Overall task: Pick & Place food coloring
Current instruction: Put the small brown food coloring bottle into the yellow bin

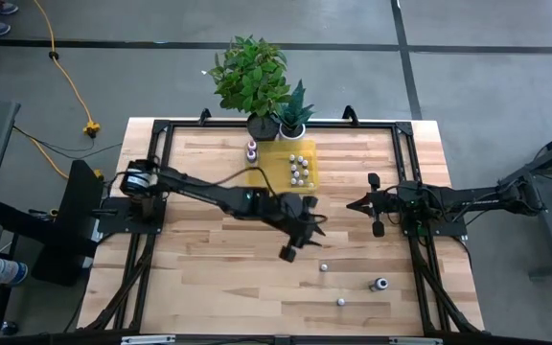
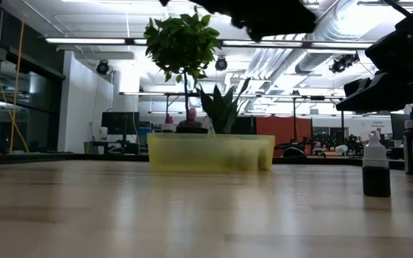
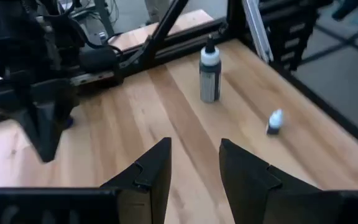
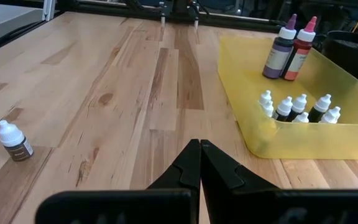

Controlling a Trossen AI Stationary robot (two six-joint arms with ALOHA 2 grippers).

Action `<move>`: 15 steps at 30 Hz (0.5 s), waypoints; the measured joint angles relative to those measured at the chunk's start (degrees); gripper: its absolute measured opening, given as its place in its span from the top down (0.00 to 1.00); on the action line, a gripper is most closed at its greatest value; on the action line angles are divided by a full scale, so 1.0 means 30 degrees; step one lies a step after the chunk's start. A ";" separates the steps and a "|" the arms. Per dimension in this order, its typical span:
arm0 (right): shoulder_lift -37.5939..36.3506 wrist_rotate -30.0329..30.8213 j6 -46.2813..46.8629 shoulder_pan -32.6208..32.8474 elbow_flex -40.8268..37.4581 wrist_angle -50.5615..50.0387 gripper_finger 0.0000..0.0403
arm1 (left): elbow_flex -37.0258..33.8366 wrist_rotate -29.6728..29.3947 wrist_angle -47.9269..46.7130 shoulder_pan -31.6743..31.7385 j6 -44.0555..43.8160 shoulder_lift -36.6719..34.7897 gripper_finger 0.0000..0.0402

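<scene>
**Left tool empty over the bench, bottles still loose**

Left tool (image 1: 295, 247), from the high view, hangs over the middle of the bench (image 1: 199, 278); my right tool (image 1: 356, 204) waits near the bench's right side. Most of the food coloring already sits in the yellow tray (image 1: 312, 175) beyond the left tool, beside the plant pots (image 1: 276, 125). Three loose bottles lie past it toward the near right corner, the larger one (image 1: 379, 284) farthest.

At bench height, a dark bottle with a white cap (image 2: 376, 169) stands upright apart from the tray.

Through the left wrist, my fingers (image 3: 151, 171) stand apart with nothing between them; a tall bottle (image 3: 209, 70) stands ahead, a tiny one (image 3: 275, 121) stands beside it.

Through the right wrist, the fingers are pressed together, empty, with the tray's small bottles (image 4: 297, 107) just ahead and one stray (image 4: 12, 142) off to the side.

I judge it mostly done; a few strays remain.
</scene>
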 joint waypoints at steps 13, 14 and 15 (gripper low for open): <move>-0.0006 0.0000 0.0006 -0.0006 0.0000 -0.0012 1.00 | 0.4852 -0.0135 -0.1526 -0.0806 -0.2036 0.5225 0.68; 0.0000 0.0000 0.0004 -0.0006 0.0000 -0.0007 1.00 | 0.5015 -0.0001 -0.1779 -0.0904 -0.1817 0.5461 0.68; -0.0005 0.0000 0.0000 -0.0005 0.0000 -0.0012 1.00 | 0.5088 0.0263 -0.2129 -0.1016 -0.1581 0.5554 0.68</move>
